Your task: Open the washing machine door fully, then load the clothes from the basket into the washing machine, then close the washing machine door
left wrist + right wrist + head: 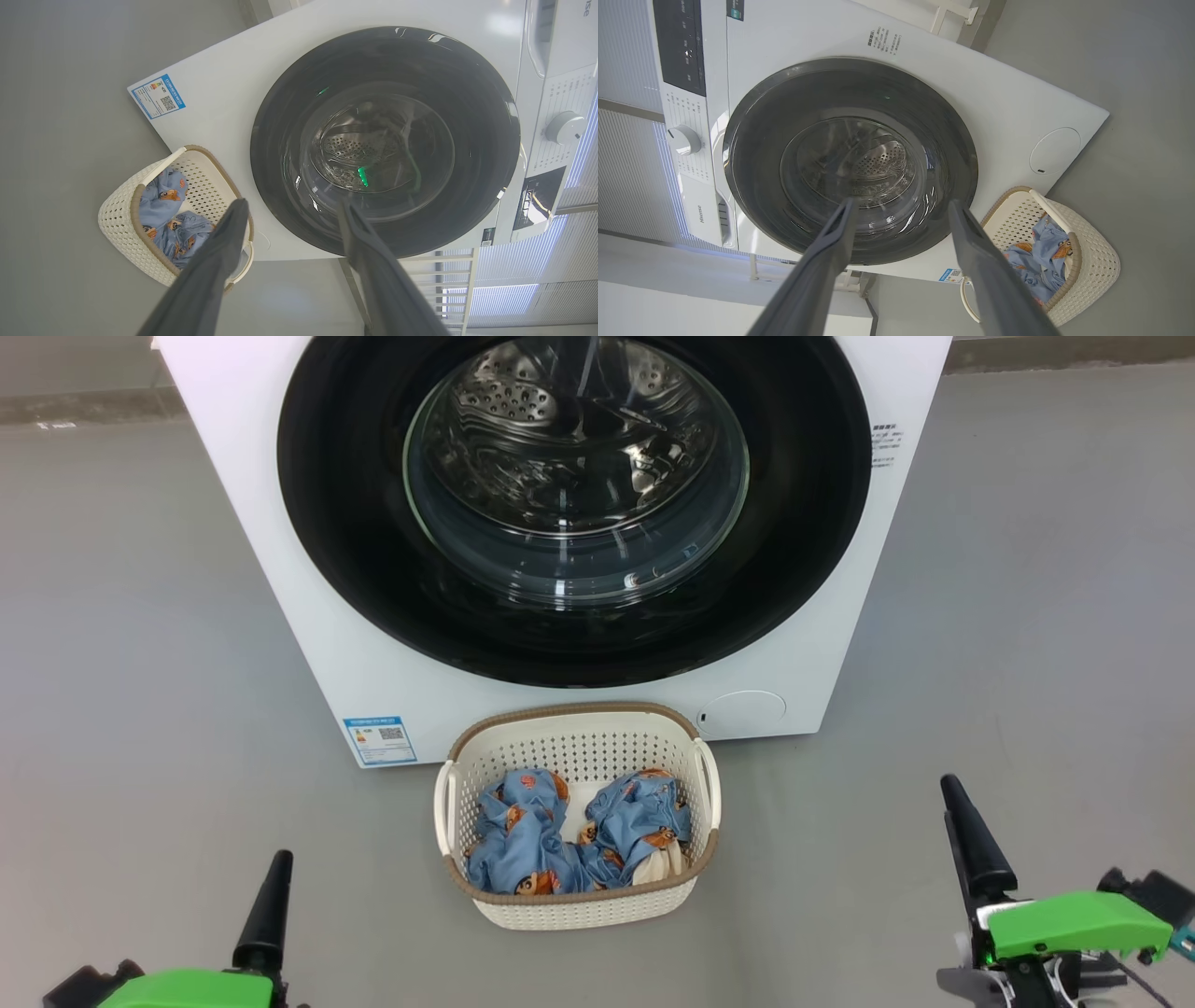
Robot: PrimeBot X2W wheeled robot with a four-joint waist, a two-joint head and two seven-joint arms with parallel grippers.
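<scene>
Two grippers, left gripper (293, 205) and right gripper (902, 203), gape wide, both empty; basket (579, 711) on the floor, clothes (523, 845) inside, soft, light, pinch a top fold; washing machine door (336, 523) shut on washing machine (420, 709), stiff, glossy, probably slippery; hook its rim.

I find the washing machine (280, 569) upright before me, a white box with a blue label sticker (379, 739) at the lower left corner of its front. Its door (355, 523), a glossy black round with a bulging clear glass window, sits shut and flush against that front. A perforated steel drum (523, 420) shows through the glass. The basket (579, 907), cream-white, perforated and brown-rimmed, stands upright just in front of the washing machine, below the door's centre. The clothes (523, 845), light blue with orange-brown figures and a cream patch, lie crumpled inside it.
</scene>
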